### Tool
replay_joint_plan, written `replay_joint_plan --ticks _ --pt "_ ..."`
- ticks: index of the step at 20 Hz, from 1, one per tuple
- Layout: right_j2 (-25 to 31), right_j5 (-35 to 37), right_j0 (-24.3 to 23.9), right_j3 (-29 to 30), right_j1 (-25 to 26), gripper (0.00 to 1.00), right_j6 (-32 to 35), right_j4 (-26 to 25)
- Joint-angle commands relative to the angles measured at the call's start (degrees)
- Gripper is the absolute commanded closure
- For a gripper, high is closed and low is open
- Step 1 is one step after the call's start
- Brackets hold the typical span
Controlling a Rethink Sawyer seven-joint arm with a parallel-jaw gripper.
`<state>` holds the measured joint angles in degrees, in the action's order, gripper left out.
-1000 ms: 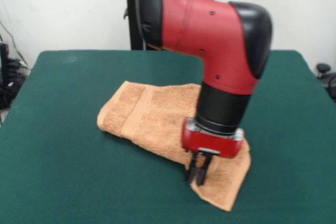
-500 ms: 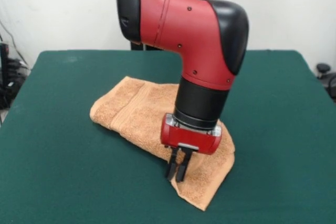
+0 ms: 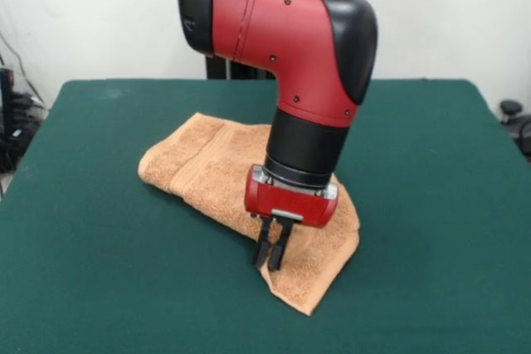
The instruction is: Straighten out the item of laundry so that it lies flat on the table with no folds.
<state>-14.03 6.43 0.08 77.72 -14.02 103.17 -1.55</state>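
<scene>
The orange-tan towel (image 3: 207,173) lies folded over on the green table (image 3: 91,271), running from the centre-left down to a pointed corner near the front edge. A woven band shows across its left part. No tag shows. My gripper (image 3: 267,264) points down at the towel's front-left edge, with its fingers close together and apparently pinching that edge. The red arm hides the towel's middle.
The black pedestal (image 3: 217,68) stands behind the table's far edge. Cables and dark gear (image 3: 12,126) sit off the table's left side, and a dark object (image 3: 513,115) sits off its right side. Green tabletop surrounds the towel on all sides.
My gripper has moved left across the picture. The towel has slid left with it, and its pointed front corner has moved left too.
</scene>
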Motion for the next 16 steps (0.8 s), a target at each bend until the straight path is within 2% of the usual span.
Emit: replay_joint_plan --ticks 1,16 --pt "6.6 -0.5 -1.6 15.0 1.4 1.0 8.9 -2.6" --pt "7.1 -3.8 -2.1 18.6 1.8 1.0 10.3 -0.6"
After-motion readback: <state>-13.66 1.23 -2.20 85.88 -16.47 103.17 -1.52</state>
